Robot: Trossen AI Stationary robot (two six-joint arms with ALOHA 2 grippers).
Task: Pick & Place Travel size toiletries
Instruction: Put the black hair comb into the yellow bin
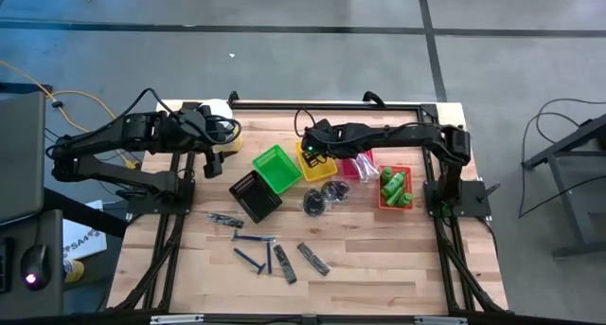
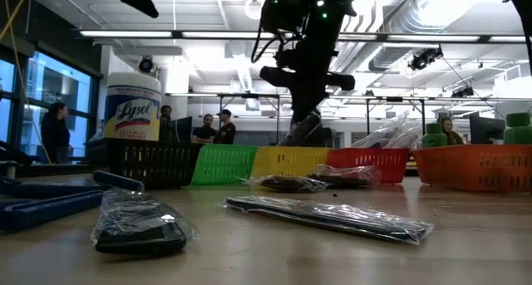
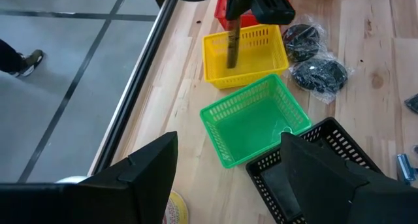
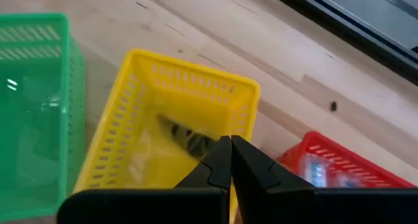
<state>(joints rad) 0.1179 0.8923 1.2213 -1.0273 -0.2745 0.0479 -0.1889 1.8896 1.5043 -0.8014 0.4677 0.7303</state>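
The word "Lysol" in blue script reads on the yellow label of a large white tub behind the black basket.

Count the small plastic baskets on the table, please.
5: black basket, green basket, yellow basket, red basket partly under the right arm, orange basket. More may be hidden.

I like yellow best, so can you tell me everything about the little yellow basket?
The yellow basket is a small rectangular plastic tub with slotted walls and an open top. It sits flat on the wooden table, in a row between the green basket and the red basket. The right pincer hangs over it, shut on a dark wrapped strip dangling inside.
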